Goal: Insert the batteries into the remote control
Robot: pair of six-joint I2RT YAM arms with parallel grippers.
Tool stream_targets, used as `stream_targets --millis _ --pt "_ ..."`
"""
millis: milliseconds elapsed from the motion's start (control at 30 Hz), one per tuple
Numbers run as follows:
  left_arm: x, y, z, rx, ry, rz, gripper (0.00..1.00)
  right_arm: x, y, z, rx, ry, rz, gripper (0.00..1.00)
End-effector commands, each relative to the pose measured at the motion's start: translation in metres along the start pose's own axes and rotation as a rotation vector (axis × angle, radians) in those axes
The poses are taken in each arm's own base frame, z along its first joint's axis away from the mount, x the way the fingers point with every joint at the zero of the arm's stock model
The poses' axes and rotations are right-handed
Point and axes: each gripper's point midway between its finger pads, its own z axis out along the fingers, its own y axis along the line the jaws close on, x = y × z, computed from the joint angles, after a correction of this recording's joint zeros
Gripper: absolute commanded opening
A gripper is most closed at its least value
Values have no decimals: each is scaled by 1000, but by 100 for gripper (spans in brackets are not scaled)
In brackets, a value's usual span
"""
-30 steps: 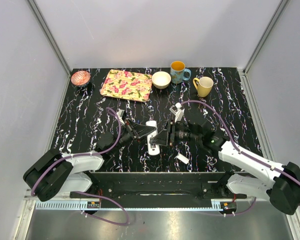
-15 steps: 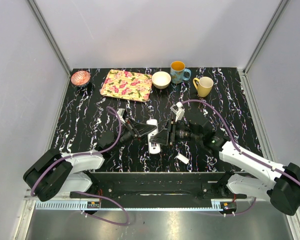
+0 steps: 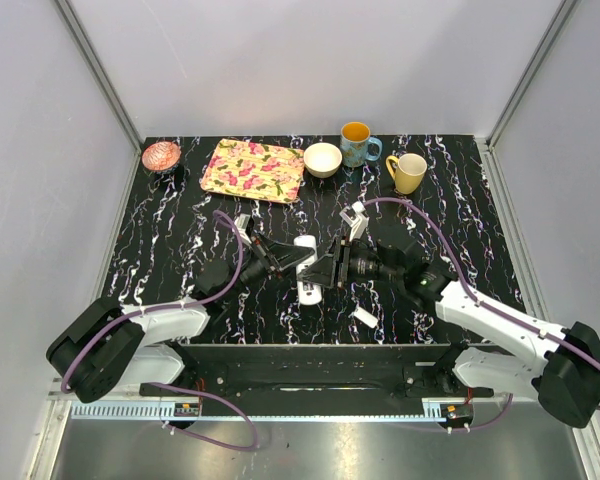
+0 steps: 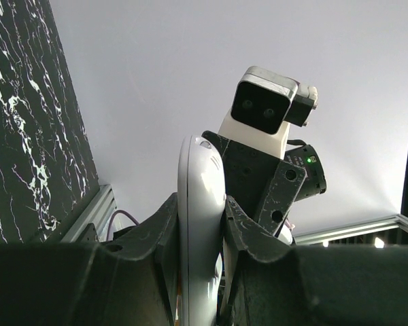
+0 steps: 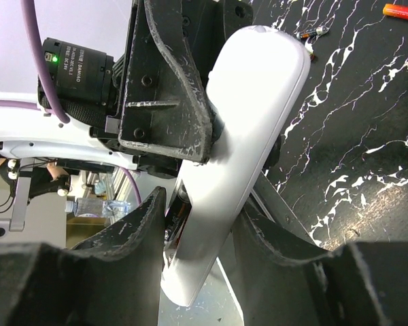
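The slim white plastic remote control (image 3: 306, 268) is over the middle of the black marbled table (image 3: 180, 230), held between 2 grippers. The left gripper (image 4: 202, 210) pinches it tight. The right gripper (image 5: 202, 217) (about half open) grips it from the other side, 1 finger on each edge.

The left end effector (image 4: 202, 219) clamps the remote control (image 4: 198, 180) (upright), right wrist camera (image 4: 262, 109) seemingly behind.

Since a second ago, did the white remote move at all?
Yes, slightly: the remote control has shifted away from the loose white cover, toward the white bowl.
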Motion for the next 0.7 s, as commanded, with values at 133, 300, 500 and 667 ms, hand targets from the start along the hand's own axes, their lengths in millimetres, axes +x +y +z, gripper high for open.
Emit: stream_targets --millis 133,300,500,667 --pt "14 -162 -34 617 34 83 0 19 -68 1 249 10 20 0" --pt "14 -166 -37 630 29 87 0 18 -76 -2 294 -12 -28 0" --pt "15 -147 -30 576 30 104 0 17 -60 0 228 -3 5 14" --pt "13 -123 -23 513 22 103 0 12 -41 -1 171 -7 38 53"
